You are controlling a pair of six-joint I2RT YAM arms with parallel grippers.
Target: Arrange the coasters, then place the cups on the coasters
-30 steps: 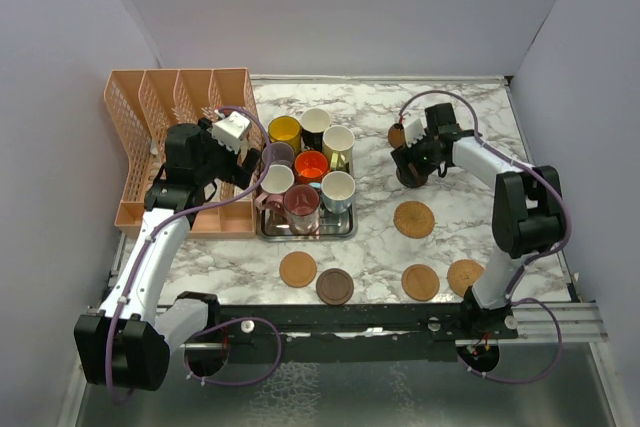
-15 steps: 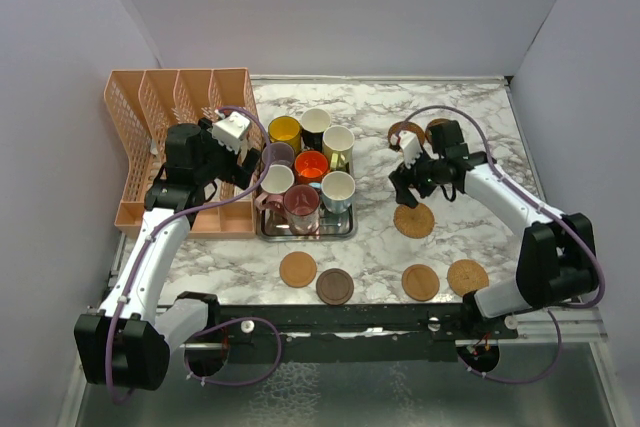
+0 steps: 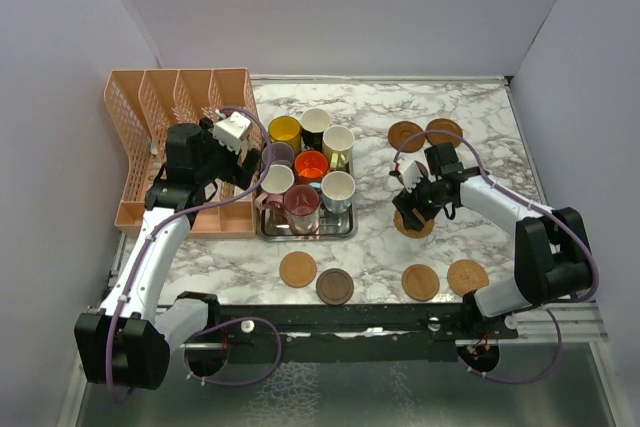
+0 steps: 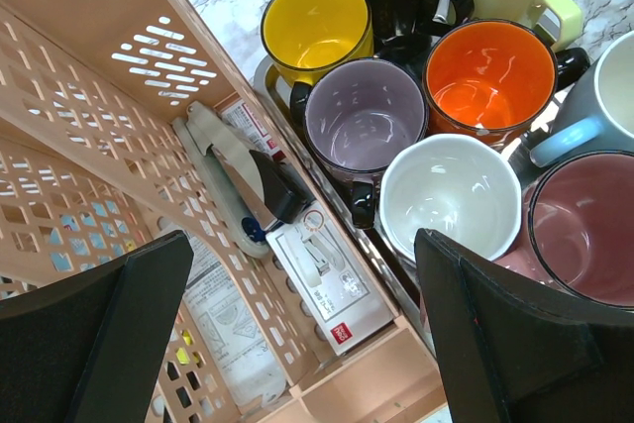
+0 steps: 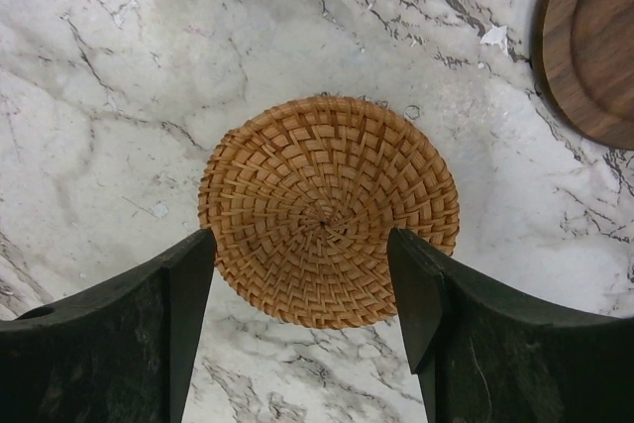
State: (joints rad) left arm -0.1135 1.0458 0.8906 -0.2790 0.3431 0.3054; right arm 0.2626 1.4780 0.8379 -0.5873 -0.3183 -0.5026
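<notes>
Two claws spread wide, right claw point(image 5: 302, 245) straddling woven coaster point(image 5: 327, 210) on the marble, perhaps touching its rim, left claw point(image 4: 302, 245) over rack beside cups point(image 4: 365, 126)

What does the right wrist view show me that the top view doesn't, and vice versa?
Only the right wrist: the weave of the woven coaster under the open right gripper, plus wood grain on a dark coaster at the frame edge. Only the top: cups on the tray, the orange rack, four coasters near the bases. Both: the woven coaster on the marble table.
</notes>
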